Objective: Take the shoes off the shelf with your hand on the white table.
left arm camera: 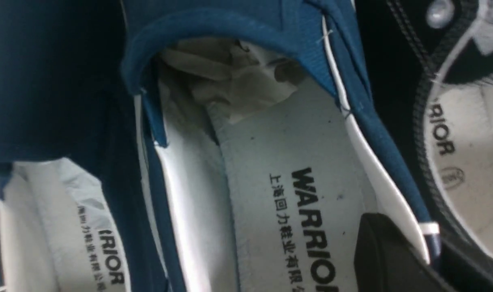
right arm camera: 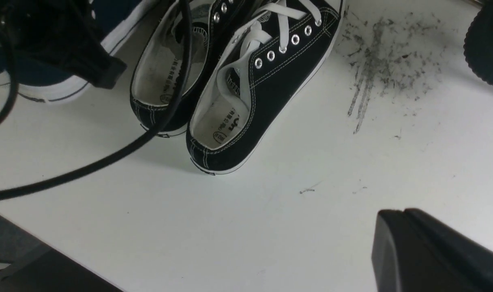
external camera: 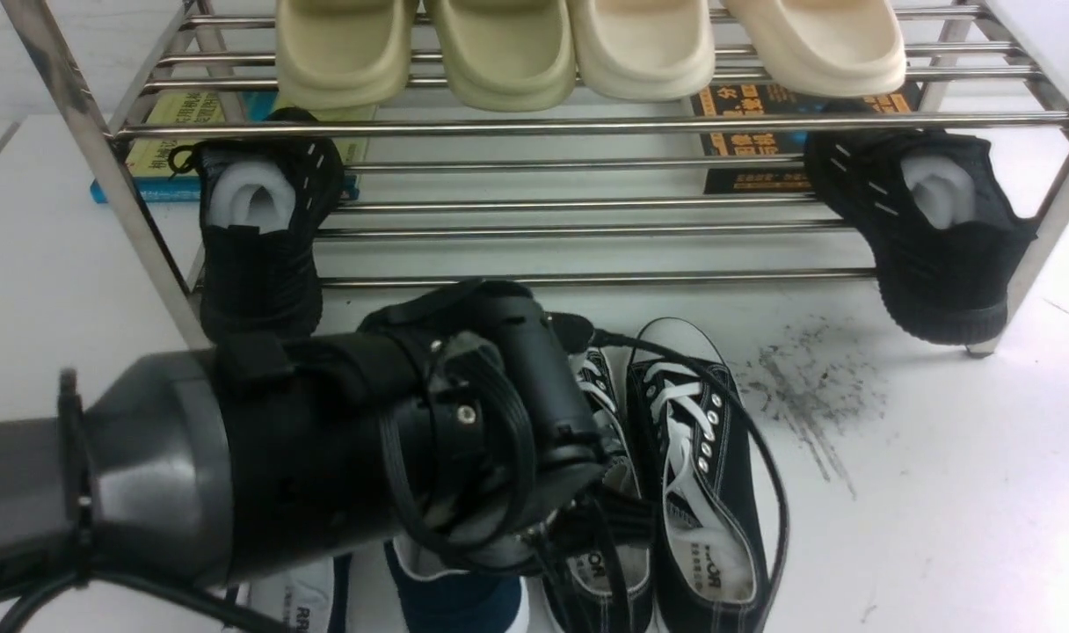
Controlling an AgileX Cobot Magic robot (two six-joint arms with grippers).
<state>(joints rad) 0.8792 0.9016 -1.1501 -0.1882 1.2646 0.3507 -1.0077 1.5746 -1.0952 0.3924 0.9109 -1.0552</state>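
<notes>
The left pincer (left arm camera: 392, 253) had one finger inside one of the shoes (left arm camera: 295, 162), but whether it gripped couldn't be told. The right pincer (right arm camera: 433, 251) hung clenched and empty.

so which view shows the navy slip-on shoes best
The left wrist view: the navy slip-on shoes fill it, WARRIOR insoles readable. The front view shows only slivers under the left arm; the right wrist view, one blue-and-white edge.

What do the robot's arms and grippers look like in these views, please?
The left arm is a thick rounded tube, grey at the rear and black toward the wrist, with black cables looping around it and a small silver screw. On the right, two matte black, blunt fingers show, pressed together.
</notes>
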